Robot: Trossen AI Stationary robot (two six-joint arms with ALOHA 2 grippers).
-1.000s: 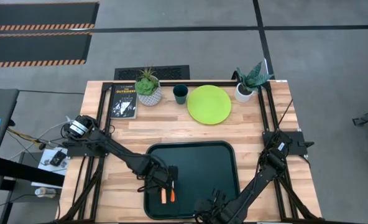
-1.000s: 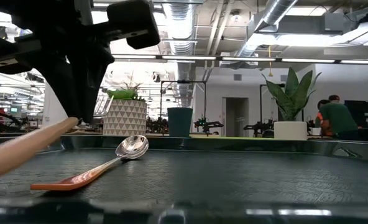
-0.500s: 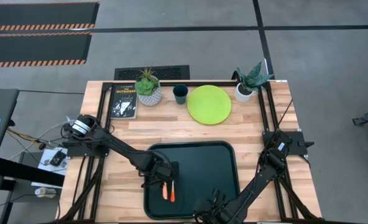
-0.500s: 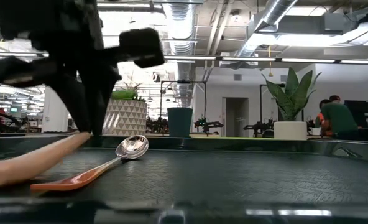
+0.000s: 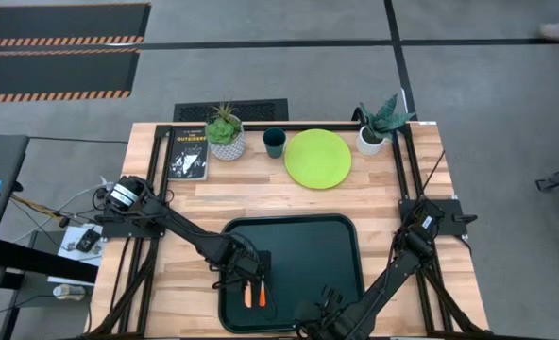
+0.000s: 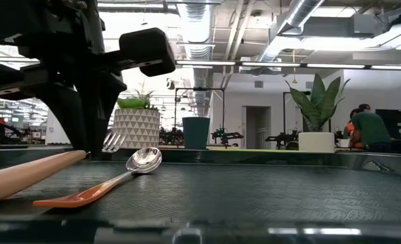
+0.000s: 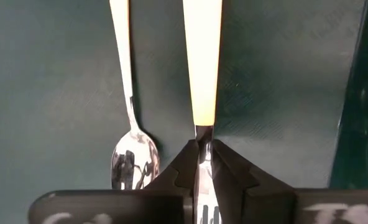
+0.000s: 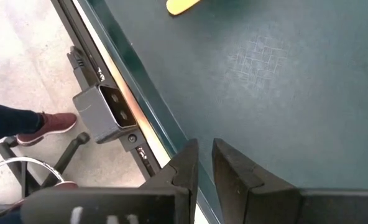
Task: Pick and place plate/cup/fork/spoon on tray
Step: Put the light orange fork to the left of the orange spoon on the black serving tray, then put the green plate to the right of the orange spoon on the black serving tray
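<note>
The dark green tray (image 5: 327,236) lies at the table's near middle. On its left part the spoon (image 6: 119,179) lies flat. Just left of it is the fork (image 6: 24,175), orange handle toward the near edge. My left gripper (image 7: 201,146) stands over the tray's left part (image 5: 251,272), shut on the fork. My right gripper (image 8: 206,155) waits empty at the tray's near edge (image 5: 314,319), its fingers almost together. The lime-green plate (image 5: 317,158) and the dark teal cup (image 5: 274,142) stand on the table's far side. My left gripper pinches the fork's metal neck (image 7: 202,134) between its two fingers, just beyond the end of the orange handle. The fingers come from above, pointing down, and lie across the fork. The handle (image 6: 31,173) lies low along the tray floor, and the tines (image 6: 115,141) stick out on the far side.
A black book (image 5: 188,154) and a potted plant (image 5: 226,132) stand at the far left, another plant (image 5: 379,123) at the far right. The tray's right half is bare. A person (image 6: 366,129) is in the room behind; a shoe (image 8: 47,123) shows on the floor.
My left gripper has gone down with the fork. The fork was tilted, head end raised; it now tilts less, its head end still held off the tray beside the spoon. The gripper stays shut on it. The spoon has not moved.
</note>
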